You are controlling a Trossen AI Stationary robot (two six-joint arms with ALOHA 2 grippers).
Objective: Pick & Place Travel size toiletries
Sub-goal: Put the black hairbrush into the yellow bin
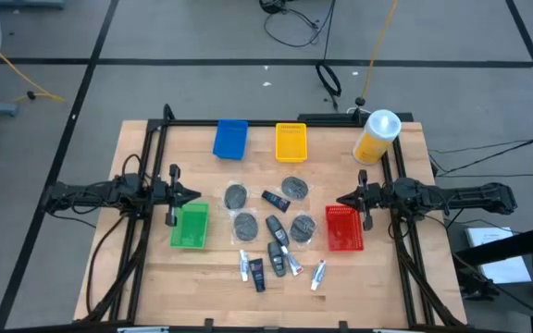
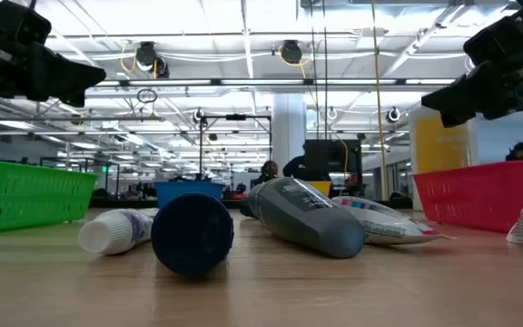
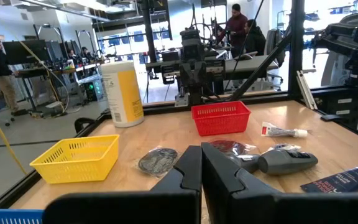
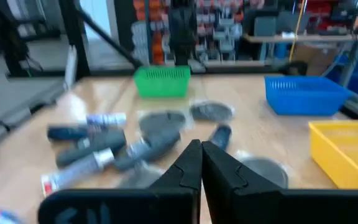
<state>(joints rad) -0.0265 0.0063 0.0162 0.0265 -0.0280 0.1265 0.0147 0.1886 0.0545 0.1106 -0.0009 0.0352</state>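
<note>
Right up close, a dark bottle (image 2: 192, 232) lies among the toiletries (image 1: 271, 236) mid-surface, crowded tight, so a grab risks nudging neighbours. Left pincer (image 1: 191, 195), pressed together, waits at nine o'clock of them; right pincer (image 1: 343, 200), also pressed together, at three o'clock, both clear of them.
</note>
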